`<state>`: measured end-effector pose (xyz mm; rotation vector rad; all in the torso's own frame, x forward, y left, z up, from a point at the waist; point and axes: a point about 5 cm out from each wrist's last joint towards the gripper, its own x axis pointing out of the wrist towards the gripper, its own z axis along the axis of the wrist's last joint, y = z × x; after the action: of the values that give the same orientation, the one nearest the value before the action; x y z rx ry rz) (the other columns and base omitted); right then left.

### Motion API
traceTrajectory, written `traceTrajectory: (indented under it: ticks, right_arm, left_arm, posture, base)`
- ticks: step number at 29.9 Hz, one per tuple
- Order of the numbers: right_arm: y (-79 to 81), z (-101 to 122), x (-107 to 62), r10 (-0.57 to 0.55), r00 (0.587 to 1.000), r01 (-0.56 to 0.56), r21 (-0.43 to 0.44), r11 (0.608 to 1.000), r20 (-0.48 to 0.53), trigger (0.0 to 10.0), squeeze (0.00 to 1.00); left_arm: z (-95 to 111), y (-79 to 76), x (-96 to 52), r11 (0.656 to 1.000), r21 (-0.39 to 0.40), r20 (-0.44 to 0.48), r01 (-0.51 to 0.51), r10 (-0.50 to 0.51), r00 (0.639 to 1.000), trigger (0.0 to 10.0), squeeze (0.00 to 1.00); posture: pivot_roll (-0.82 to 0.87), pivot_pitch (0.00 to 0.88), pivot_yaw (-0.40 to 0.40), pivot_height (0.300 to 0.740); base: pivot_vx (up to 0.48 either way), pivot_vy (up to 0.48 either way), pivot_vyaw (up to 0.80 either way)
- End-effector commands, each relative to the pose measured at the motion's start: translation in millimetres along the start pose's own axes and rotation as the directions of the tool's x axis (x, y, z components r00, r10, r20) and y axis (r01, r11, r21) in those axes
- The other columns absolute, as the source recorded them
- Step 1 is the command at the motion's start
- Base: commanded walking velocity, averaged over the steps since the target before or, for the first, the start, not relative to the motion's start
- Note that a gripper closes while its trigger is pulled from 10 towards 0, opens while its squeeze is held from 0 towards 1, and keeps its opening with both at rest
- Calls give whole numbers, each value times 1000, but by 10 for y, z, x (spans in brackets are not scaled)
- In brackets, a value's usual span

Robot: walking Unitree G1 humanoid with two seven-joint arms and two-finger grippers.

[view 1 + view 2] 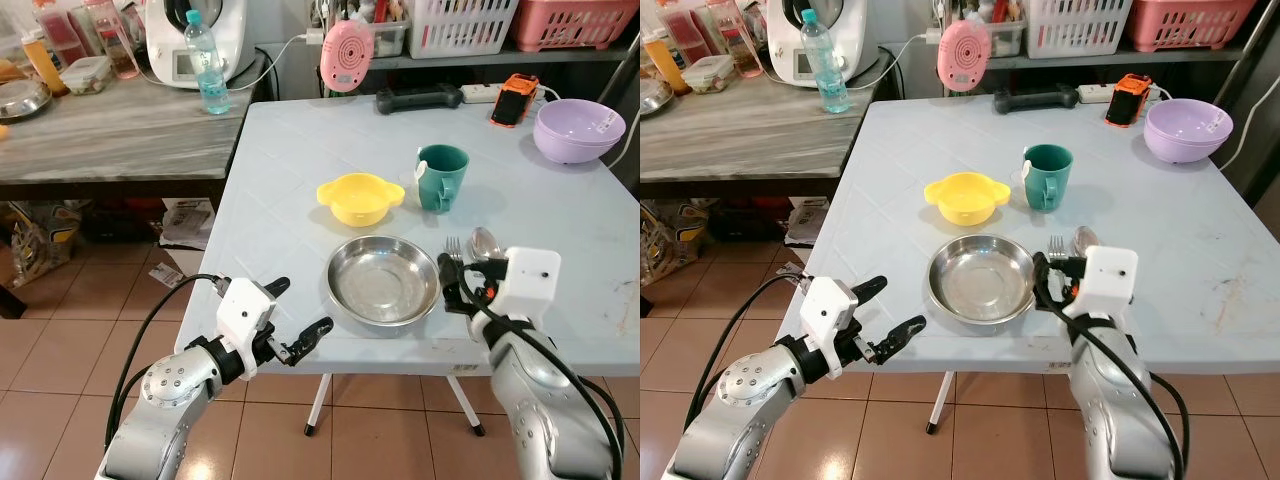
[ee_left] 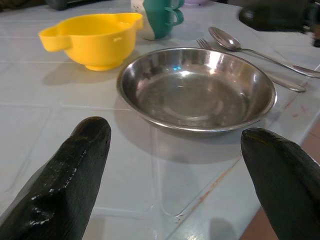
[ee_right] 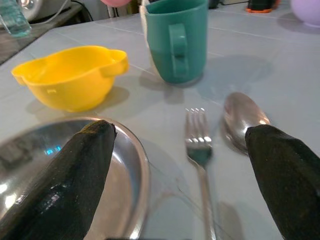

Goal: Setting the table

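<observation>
Left gripper (image 1: 288,322) sits over the table's (image 1: 270,190) near edge, just above tabletop level at the front-left corner, fingers (image 2: 65,175) spread wide, holding nothing. Straight ahead of it, past the edge: steel plate (image 1: 383,281), empty, upright, apart from the fingers. Right gripper (image 1: 458,280) is over the near edge just right of the plate, fingers (image 3: 70,175) splayed apart, nothing held; in its wrist view one finger hangs over the plate rim, the other over the spoon's bowl. Between those fingers: fork (image 3: 201,165), lying flat, tines pointing away from the gripper. Spoon (image 3: 240,117) lies just beside the fork on the side away from the plate, bowl up, close but not clearly touching. Beyond the plate from both grippers: yellow bowl (image 1: 360,198), two small handles, near the plate rim but apart. Beyond the fork: green mug (image 1: 441,177), upright, handle facing the right gripper, just beside the bowl. Far side of the table: black handled item (image 1: 418,98), orange-black device (image 1: 514,99), lilac bowl (image 1: 579,130) at the far right corner. Pink round thing (image 1: 347,55) stands behind the far edge. Left of the table: wooden counter (image 1: 110,135) with water bottle (image 1: 206,62) and white appliance (image 1: 190,35).
</observation>
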<state>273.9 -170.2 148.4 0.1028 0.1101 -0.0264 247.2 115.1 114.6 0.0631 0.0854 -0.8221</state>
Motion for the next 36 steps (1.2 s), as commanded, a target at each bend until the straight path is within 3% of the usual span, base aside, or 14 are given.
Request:
traceTrajectory:
  ticks: [1, 4, 13, 27, 36]
  right_arm:
    - [54, -11, 34, 16, 999, -15, 29, 999, -33, 10000, 0]
    - [139, -3, 72, 34, 998, -32, 40, 999, -53, 10000, 0]
    - [180, -166, 79, 34, 983, -29, 30, 999, -182, 10000, 0]
    - [227, -276, 139, 45, 971, -38, 33, 999, -235, 10000, 0]
    - [379, -264, 212, 90, 970, -83, 38, 996, -226, 10000, 0]
  left_arm:
    - [38, -24, -4, 999, 21, -2, 32, -32, 999, 10000, 0]
    - [40, -39, 11, 1000, 6, 1, 26, -26, 1000, 10000, 0]
    - [56, -89, 32, 998, 5, 16, 69, -69, 997, 10000, 0]
    - [12, -94, 90, 995, -10, -7, 96, -96, 995, 10000, 0]
    - [-6, -73, 112, 993, -8, -26, 117, -117, 993, 10000, 0]
  posture:
    - [-82, 89, 67, 740]
    - [-79, 88, 63, 740]
    - [-83, 80, 52, 740]
    - [-87, 72, 46, 740]
    - [-79, 69, 47, 740]
  base:
    - [0, 0, 0]
    - [0, 0, 0]
    - [0, 0, 0]
    - [0, 0, 0]
    - [0, 0, 0]
